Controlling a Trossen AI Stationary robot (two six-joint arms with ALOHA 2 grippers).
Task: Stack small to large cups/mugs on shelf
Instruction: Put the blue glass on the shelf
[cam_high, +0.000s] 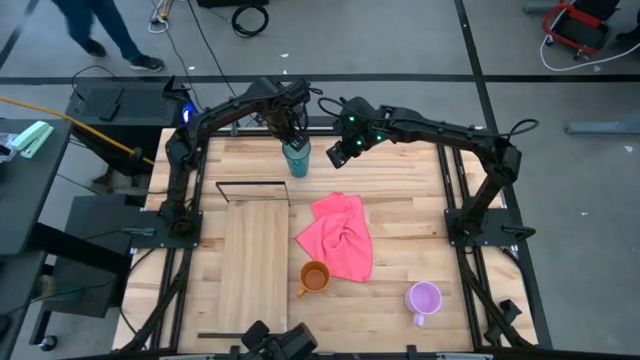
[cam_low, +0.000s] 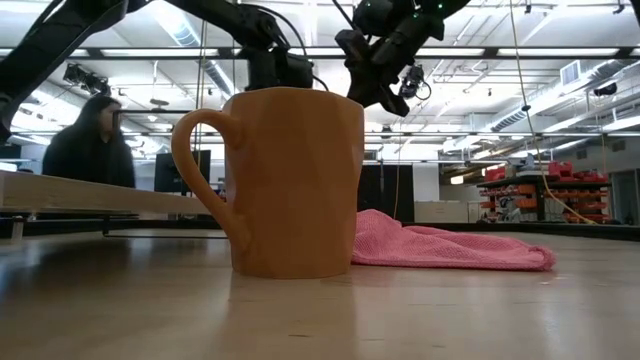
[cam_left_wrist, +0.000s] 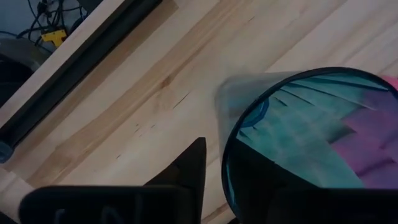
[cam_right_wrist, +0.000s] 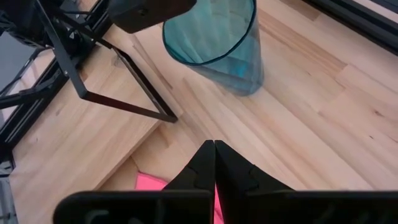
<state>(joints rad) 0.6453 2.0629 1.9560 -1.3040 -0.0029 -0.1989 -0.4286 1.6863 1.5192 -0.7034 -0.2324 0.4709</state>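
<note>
No brand, label or readable writing shows on any of the things. The room behind is a large workshop with ceiling strip lights, a grey floor crossed by cables, red shelving far off, and a person (cam_low: 90, 140) in dark clothes beyond the far edge. The desk (cam_high: 400, 215) is a slatted light-wood top in a black frame. On its left part lies the shelf (cam_high: 253, 262), a long pale plank with a thin black wire frame (cam_high: 252, 184) at its far end; nothing stands on it. Near the middle a crumpled pink cloth (cam_high: 340, 235) lies flat on the wood. The teal tumbler (cam_high: 296, 157) stands upright on the desk near the far edge, just beyond the wire frame and apart from the cloth. The left hand (cam_high: 291, 130) is at the tumbler's rim from above; one dark finger (cam_left_wrist: 186, 171) shows outside the wall and the other seems to reach inside, but whether the fingers are clamped on the rim I cannot tell. The right hand (cam_right_wrist: 214, 165) hovers just beside the tumbler on its right, fingers pressed together and holding nothing. The orange mug (cam_high: 314, 278) stands near the front, just beside the shelf's right edge and at the cloth's near corner, handle toward the shelf. The lilac mug (cam_high: 423, 298) stands well apart at the front right.
</note>
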